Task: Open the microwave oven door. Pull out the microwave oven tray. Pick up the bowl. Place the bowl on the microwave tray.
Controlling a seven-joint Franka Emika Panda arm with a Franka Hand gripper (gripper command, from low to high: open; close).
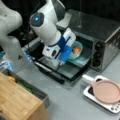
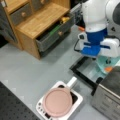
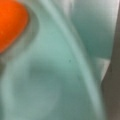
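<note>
The white arm (image 1: pixel 45 25) bends down steeply, its blue-banded wrist (image 1: pixel 63 47) just above the claw (image 1: pixel 65 58). The claw points downward and slightly forward; its fingers are partly visible in the front views, but the wrist view shows none.

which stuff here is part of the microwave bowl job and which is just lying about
Job:
microwave oven
microwave oven door, open
microwave oven tray, pulled out
bowl with orange lump, over the tray
gripper, at the bowl

Lying about:
pink pan
white hob
wooden drawer cabinet
</note>
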